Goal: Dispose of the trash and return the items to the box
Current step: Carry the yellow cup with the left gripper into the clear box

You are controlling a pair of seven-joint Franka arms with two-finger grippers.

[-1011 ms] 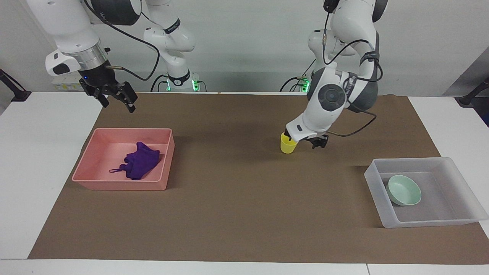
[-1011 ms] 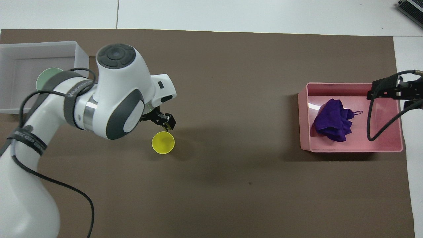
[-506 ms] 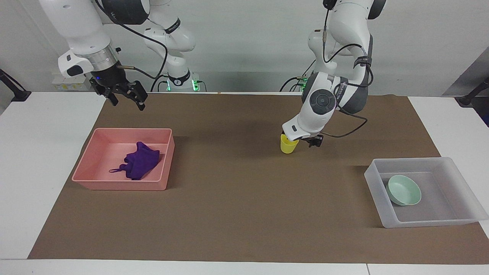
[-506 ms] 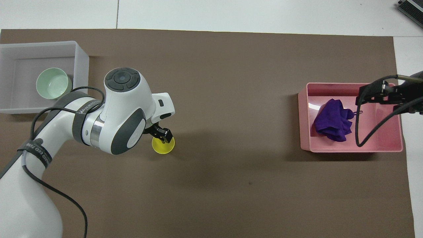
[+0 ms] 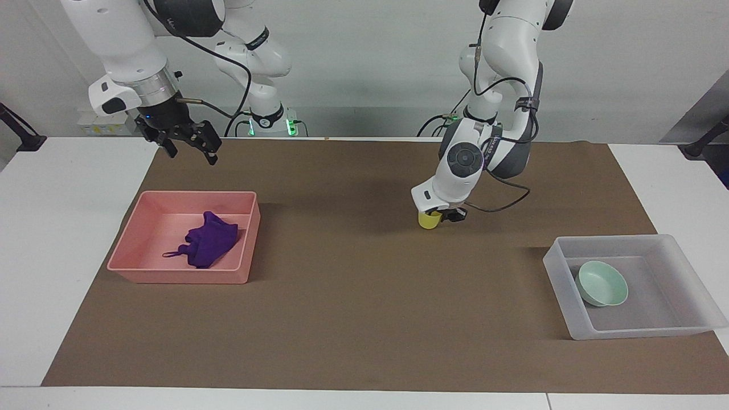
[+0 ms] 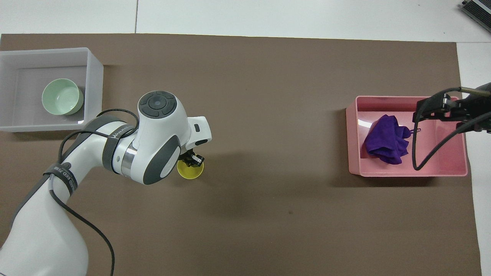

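The yellow cup [image 5: 427,221] stands upright on the brown mat near the middle, also in the overhead view [image 6: 193,173]. My left gripper [image 5: 443,215] is down at the cup's rim, on the side away from the robots [image 6: 191,160]. The mint-green bowl [image 5: 602,283] lies in the translucent box [image 5: 561,285] at the left arm's end [image 6: 62,96]. The purple cloth [image 5: 208,244] with its string loop lies in the pink tray [image 5: 176,277]. My right gripper [image 5: 191,149] is open and empty, raised over the tray's edge [image 6: 435,109].
The brown mat [image 5: 353,319] covers most of the white table. The box [image 6: 94,76] and the pink tray [image 6: 406,173] sit at opposite ends of the mat, with bare mat between them around the cup.
My left gripper has come down from beside the cup onto its rim, and the arm's wrist has turned. My right gripper shifted toward the table's middle, then held still.
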